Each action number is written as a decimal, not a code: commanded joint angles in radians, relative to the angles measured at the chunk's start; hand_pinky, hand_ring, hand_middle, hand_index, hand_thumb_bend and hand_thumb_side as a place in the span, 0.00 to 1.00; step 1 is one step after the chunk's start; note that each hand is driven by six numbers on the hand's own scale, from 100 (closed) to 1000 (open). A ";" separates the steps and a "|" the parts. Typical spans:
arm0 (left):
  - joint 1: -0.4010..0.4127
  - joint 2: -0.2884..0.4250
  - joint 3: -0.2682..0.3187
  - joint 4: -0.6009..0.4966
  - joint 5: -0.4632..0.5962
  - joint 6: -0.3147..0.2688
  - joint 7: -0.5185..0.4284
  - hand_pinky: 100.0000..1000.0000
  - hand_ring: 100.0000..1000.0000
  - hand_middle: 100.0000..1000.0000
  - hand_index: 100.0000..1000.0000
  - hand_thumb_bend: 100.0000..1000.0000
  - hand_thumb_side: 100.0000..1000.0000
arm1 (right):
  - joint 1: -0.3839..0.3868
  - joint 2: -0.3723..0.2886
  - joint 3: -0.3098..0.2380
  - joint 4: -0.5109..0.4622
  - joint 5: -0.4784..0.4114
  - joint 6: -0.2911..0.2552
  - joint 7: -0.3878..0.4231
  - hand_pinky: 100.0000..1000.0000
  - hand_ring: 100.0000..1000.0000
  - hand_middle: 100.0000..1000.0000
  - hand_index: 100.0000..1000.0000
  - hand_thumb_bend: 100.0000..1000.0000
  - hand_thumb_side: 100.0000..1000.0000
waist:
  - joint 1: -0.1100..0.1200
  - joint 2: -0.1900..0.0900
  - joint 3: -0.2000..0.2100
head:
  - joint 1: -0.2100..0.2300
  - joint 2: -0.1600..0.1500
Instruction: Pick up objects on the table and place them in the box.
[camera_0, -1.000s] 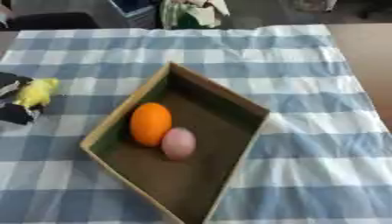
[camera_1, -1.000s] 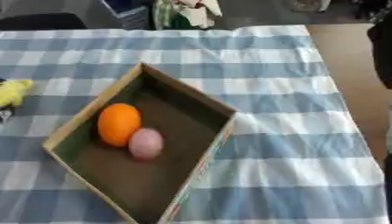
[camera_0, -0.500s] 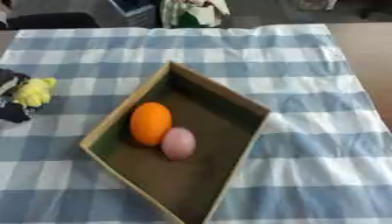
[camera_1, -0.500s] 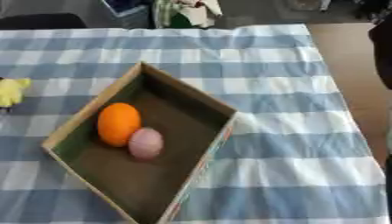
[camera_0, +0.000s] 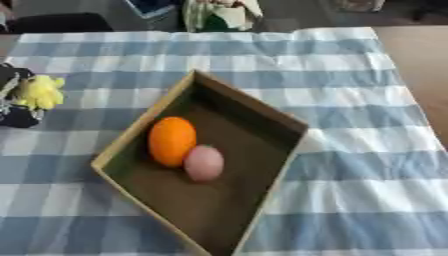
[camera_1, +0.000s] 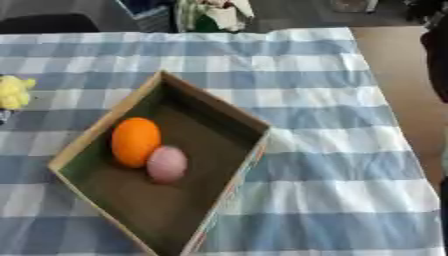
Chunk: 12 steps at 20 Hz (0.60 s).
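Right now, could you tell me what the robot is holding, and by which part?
The left hand is wrapped around a small yellow soft object; the exact place of the hold cannot be told.

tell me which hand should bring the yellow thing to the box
Left. The left hand at the table's left edge already has the yellow object against it, left of the box. No right hand shows.

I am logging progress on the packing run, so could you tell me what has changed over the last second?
The left hand holding the yellow object has lifted slightly. The orange and pink ball stay side by side in the box.
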 joint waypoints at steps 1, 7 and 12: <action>-0.017 0.030 0.006 -0.045 0.007 -0.003 0.015 0.28 0.54 0.43 0.52 0.00 0.17 | -0.008 -0.021 -0.006 -0.008 0.007 0.002 -0.002 0.80 0.59 0.44 0.73 0.00 0.63 | 0.002 -0.019 0.002 | -0.004 -0.004; -0.035 0.034 0.002 -0.171 0.038 -0.024 0.012 0.26 0.53 0.42 0.51 0.00 0.19 | -0.009 -0.022 -0.006 -0.008 0.008 0.004 -0.006 0.80 0.59 0.44 0.73 0.00 0.63 | 0.003 -0.021 0.003 | -0.010 0.001; -0.061 0.039 -0.037 -0.344 0.072 -0.072 -0.032 0.26 0.53 0.41 0.50 0.00 0.19 | -0.015 -0.024 -0.003 -0.009 0.006 0.002 -0.013 0.80 0.59 0.44 0.73 0.00 0.63 | 0.004 -0.026 0.002 | -0.023 0.011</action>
